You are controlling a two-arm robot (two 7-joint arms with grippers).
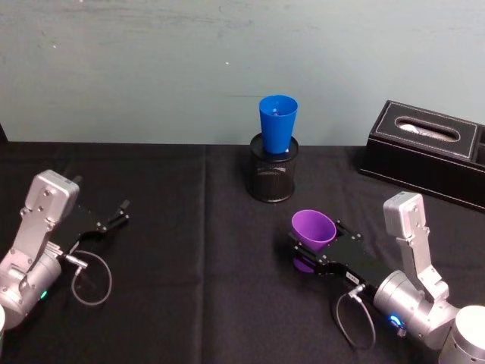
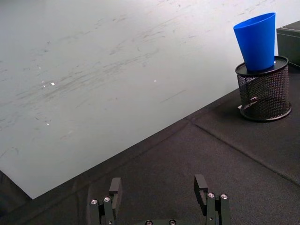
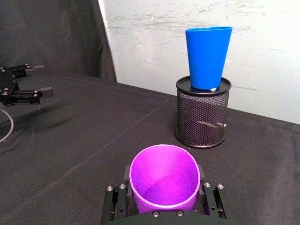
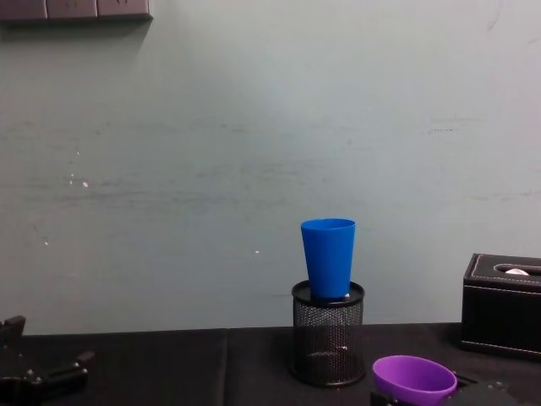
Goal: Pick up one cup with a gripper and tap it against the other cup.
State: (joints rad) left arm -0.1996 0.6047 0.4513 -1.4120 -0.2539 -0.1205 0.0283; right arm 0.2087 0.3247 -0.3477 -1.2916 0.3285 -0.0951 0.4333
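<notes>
We find the right gripper (image 1: pixel 318 241) clamped on the purple cup (image 1: pixel 314 226), apart from the blue cup (image 1: pixel 277 121); the left gripper (image 1: pixel 117 213) sits idle, jaws apart.

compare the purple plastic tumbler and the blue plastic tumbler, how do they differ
The blue plastic tumbler stands raised on the black mesh pen holder; the purple plastic tumbler sits low near the table. Blue is untouched; purple is clamped in the right gripper. Both are smooth, tapered, mouth up.
</notes>
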